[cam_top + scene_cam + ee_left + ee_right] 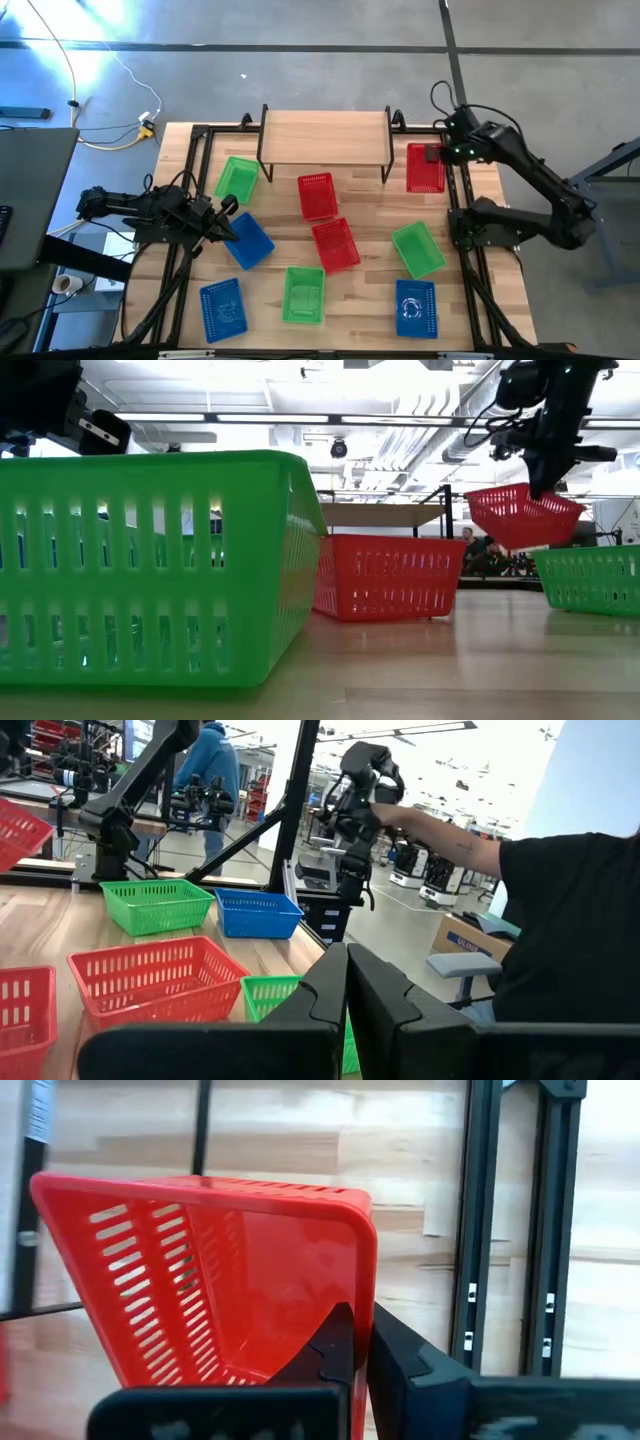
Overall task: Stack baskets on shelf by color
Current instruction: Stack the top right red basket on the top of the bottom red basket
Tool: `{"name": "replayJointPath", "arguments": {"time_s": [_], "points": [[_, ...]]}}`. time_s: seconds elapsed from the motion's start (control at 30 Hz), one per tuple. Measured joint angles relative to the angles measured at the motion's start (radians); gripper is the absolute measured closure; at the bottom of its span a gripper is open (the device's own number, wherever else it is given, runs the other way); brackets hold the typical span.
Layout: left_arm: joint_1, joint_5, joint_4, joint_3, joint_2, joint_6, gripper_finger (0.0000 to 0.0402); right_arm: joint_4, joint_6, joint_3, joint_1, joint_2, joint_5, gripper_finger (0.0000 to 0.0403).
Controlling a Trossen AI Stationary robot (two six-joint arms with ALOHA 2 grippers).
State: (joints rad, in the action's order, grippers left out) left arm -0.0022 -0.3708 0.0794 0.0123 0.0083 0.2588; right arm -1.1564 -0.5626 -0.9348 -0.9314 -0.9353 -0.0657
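In the high view the shelf (pixel 325 135) stands at the table's far middle with nothing on its plank top. Right of it my right gripper (pixel 432 155) is shut on a red basket (pixel 425 170), which the low view shows lifted (pixel 522 515). Two red baskets (pixel 317 195) (pixel 335 245), three green ones (pixel 237 180) (pixel 303 295) (pixel 418 248) and three blue ones (pixel 247 240) (pixel 220 308) (pixel 416 308) rest on their bottoms on the table. At the table's left my left gripper (pixel 228 208) is shut on nothing. My right gripper pinches one wall of the red basket at its rim (pixel 362 1270), one finger (pixel 335 1345) inside and the other outside. The fingers slant down from above. The basket hangs tilted below them (pixel 520 520), clear of the table.
Black frame rails (pixel 465 230) run along the table's left and right sides. The right arm's base (pixel 500 225) stands by the right rail. Beyond the table a person (pixel 570 900) in a dark shirt reaches toward other equipment.
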Motion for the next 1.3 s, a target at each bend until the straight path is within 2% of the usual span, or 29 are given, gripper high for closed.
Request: {"name": "replayJointPath", "arguments": {"time_s": [0.53, 0.83, 1.07, 1.3], "points": [[0.000, 0.000, 0.000, 0.000, 0.000, -0.013, 0.0401, 0.034, 0.010, -0.001, 0.001, 0.211, 0.130, 0.0403], [0.000, 0.000, 0.000, 0.000, 0.000, -0.034, 0.0401, 0.113, 0.003, -0.001, 0.014, 0.296, 0.258, 0.0403], [0.000, 0.000, 0.000, 0.000, 0.000, -0.034, 0.0401, 0.147, -0.066, -0.001, 0.093, 0.320, 0.289, 0.0403], [0.000, 0.000, 0.000, 0.000, 0.000, -0.034, 0.0401, 0.233, -0.155, -0.001, 0.238, 0.320, 0.287, 0.0403]]}}
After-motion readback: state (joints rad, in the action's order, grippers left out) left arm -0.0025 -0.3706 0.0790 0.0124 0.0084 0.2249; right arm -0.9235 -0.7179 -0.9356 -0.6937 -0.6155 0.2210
